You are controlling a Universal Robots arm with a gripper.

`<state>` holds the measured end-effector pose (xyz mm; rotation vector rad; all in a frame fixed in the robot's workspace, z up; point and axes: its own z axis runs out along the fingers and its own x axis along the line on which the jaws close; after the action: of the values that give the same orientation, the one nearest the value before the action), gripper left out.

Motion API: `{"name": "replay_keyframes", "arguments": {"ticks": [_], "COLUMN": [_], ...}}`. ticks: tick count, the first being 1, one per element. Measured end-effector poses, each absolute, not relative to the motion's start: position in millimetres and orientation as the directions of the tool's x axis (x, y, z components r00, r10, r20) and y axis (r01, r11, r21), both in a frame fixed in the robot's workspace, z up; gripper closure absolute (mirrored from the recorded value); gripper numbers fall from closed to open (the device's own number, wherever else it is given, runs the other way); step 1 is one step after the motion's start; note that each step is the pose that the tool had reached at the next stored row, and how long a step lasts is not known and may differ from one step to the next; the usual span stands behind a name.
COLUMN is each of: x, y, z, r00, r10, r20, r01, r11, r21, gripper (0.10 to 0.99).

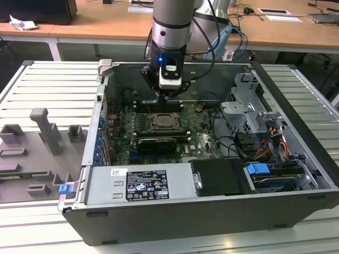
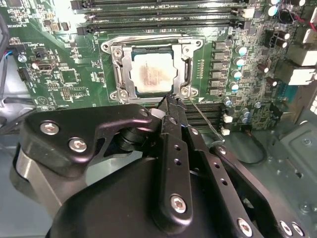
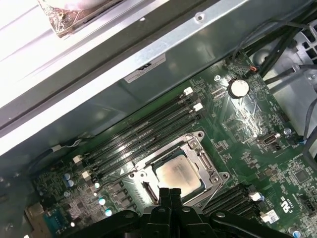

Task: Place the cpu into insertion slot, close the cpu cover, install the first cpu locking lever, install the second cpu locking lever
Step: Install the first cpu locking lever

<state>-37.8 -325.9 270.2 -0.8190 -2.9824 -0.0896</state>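
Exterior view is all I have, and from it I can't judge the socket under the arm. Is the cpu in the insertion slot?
Observer: Yes. In both wrist views the cpu lies flat in the insertion slot, silvery top up.
Operator: And the cpu cover?
Observer: The cpu cover is down flat over it, and the chip shows through its window.
Operator: Where are the fingers?
Observer: The fingers are shut, tips at one corner of the cover, beside a thin lever rod that angles away from the frame. I cannot tell whether they touch it.
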Motion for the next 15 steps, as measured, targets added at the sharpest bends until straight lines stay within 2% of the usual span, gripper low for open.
{"name": "replay_keyframes", "arguments": {"ticks": [15], "x": [-37.8], "y": [-325.9], "z": [270.2], "r00": [-0.93], "r10": [0.363], "r20": [0.061], "r01": [0.365], "r11": [0.93], "r21": [0.043], "gripper": [0.98]}}
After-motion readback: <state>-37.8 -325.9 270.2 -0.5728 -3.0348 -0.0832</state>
